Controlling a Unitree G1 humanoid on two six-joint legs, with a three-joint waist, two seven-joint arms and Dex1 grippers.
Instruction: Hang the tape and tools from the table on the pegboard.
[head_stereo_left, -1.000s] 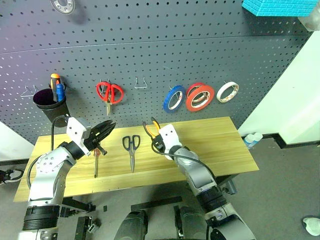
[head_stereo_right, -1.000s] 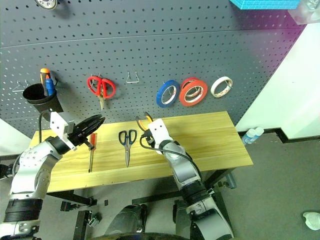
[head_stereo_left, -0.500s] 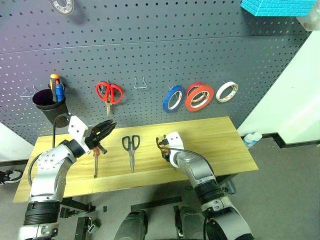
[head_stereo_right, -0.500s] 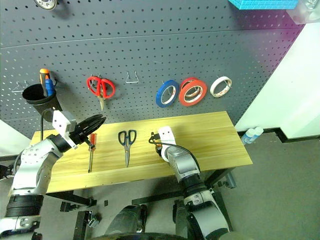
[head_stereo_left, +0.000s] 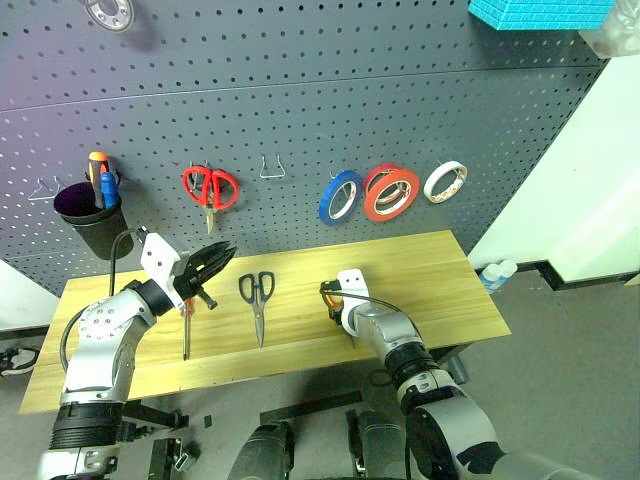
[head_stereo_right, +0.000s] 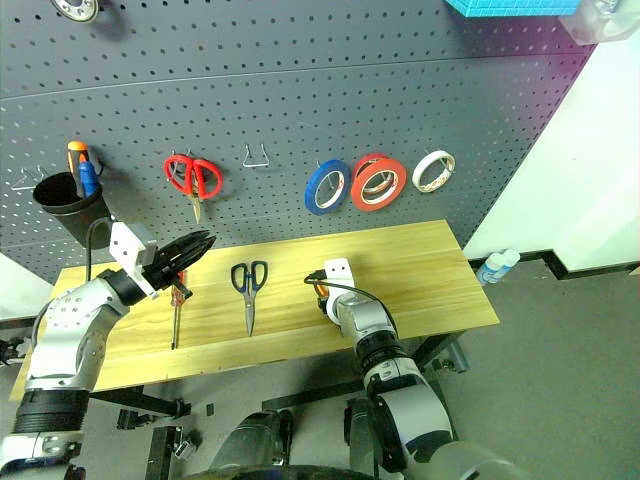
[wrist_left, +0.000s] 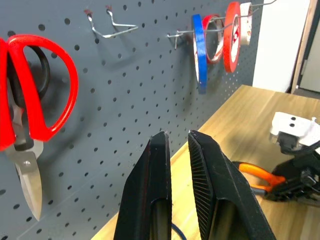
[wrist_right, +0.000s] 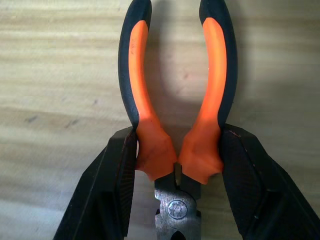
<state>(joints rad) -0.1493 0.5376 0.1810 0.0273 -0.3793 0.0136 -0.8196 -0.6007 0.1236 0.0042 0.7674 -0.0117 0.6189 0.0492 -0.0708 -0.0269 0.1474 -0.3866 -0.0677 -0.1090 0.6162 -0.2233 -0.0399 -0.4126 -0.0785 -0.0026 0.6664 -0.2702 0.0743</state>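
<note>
Right wrist view: my right gripper (wrist_right: 176, 172) pinches the pliers (wrist_right: 175, 107) at the handle roots. I should lift squarely, handles spread for the hook.

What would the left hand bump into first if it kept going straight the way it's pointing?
Probably the pegboard: the left hand aims at its bare grey face, between the red-handled scissors and the blue tape ring. Depth is hard to judge.

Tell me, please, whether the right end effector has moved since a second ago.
Yes. The right end effector has dropped with the pliers, from the table's back edge toward mid-table.
</note>
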